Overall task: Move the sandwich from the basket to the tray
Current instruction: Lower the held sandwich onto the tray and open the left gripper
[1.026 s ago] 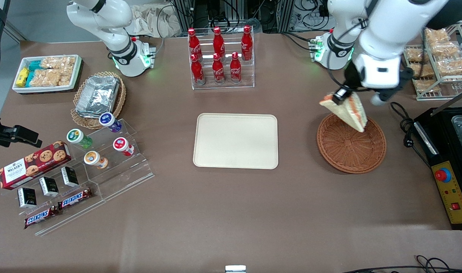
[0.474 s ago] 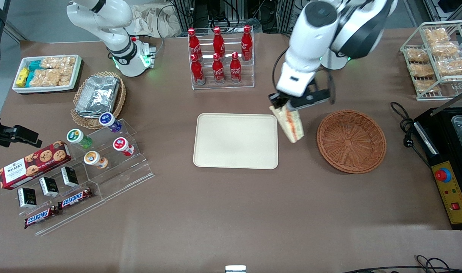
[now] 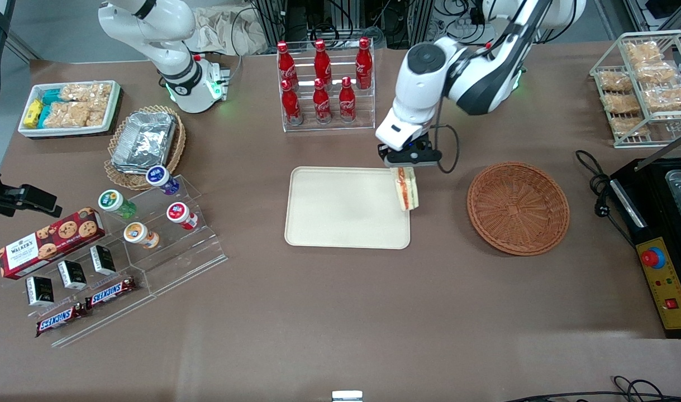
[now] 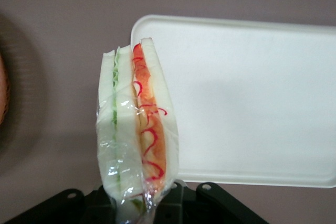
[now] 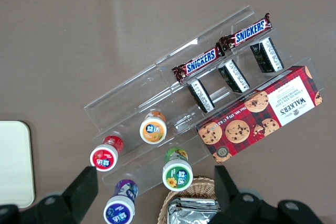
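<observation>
My left gripper is shut on the sandwich, a plastic-wrapped wedge of white bread with orange-red and green filling. It hangs from the jaws over the edge of the cream tray that is nearest the basket. The reddish-brown wicker basket stands empty toward the working arm's end of the table. In the left wrist view the sandwich points away from the gripper, over the tray's rim.
A rack of red cola bottles stands farther from the front camera than the tray. Acrylic shelves with cups and snack bars and a tan basket of foil containers lie toward the parked arm's end. A black appliance sits beside the basket.
My left gripper has carried the sandwich from above the basket sideways to the tray's edge, and the sandwich now hangs more upright.
</observation>
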Controlling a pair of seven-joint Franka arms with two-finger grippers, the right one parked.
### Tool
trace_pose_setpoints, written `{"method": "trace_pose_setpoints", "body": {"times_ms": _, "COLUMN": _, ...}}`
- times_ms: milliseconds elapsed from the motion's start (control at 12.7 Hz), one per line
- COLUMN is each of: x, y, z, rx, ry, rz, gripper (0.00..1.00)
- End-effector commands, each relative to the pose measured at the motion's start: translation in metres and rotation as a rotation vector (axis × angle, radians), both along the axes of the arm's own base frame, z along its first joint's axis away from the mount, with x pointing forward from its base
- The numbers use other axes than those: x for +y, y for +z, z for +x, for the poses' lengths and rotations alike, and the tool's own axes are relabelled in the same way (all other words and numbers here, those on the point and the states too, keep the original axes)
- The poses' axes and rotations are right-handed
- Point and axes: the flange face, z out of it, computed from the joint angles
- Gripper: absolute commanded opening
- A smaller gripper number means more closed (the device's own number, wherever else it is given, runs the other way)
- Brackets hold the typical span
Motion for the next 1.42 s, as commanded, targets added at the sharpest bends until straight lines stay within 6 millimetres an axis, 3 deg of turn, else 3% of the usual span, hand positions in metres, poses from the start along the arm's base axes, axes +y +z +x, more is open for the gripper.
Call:
{"method": "trace_pose_setpoints", "body": {"times_ms": 0, "x": -0.013, "y": -0.040, "z": 0.001, "rx": 0.013, "ry": -0.087, "rz": 0.014, "gripper": 0.00}}
{"method": "trace_pose_setpoints", "body": {"times_ms": 316, "x": -0.026, "y": -0.103, "z": -0.008, "rx": -0.022, "ry": -0.146, "rz": 0.055, "gripper": 0.00}}
{"method": "trace_pose_setpoints", "body": {"times_ms": 474, "x": -0.026, "y": -0.121, "z": -0.012, "rx": -0.056, "ry": -0.159, "rz": 0.080, "gripper": 0.00}}
{"method": "trace_pose_setpoints", "body": {"times_ms": 553, "x": -0.026, "y": -0.127, "z": -0.013, "rx": -0.054, "ry": -0.158, "rz": 0.084, "gripper": 0.10}}
{"method": "trace_pose_setpoints", "body": {"times_ms": 632, "x": -0.027, "y": -0.125, "z": -0.011, "rx": -0.059, "ry": -0.157, "rz": 0.080, "gripper": 0.48}}
{"method": "trace_pose_setpoints", "body": {"times_ms": 711, "x": -0.027, "y": -0.124, "z": -0.011, "rx": -0.060, "ry": -0.155, "rz": 0.079, "gripper": 0.99}}
{"method": "trace_pose_setpoints", "body": {"times_ms": 789, "x": -0.027, "y": -0.123, "z": -0.010, "rx": -0.061, "ry": -0.150, "rz": 0.080, "gripper": 1.00}}
{"method": "trace_pose_setpoints", "body": {"times_ms": 1105, "x": -0.028, "y": -0.089, "z": 0.009, "rx": -0.096, "ry": -0.081, "rz": 0.076, "gripper": 1.00}}
{"method": "trace_pose_setpoints", "body": {"times_ms": 1342, "x": -0.032, "y": -0.015, "z": 0.037, "rx": -0.113, "ry": 0.078, "rz": 0.046, "gripper": 1.00}}
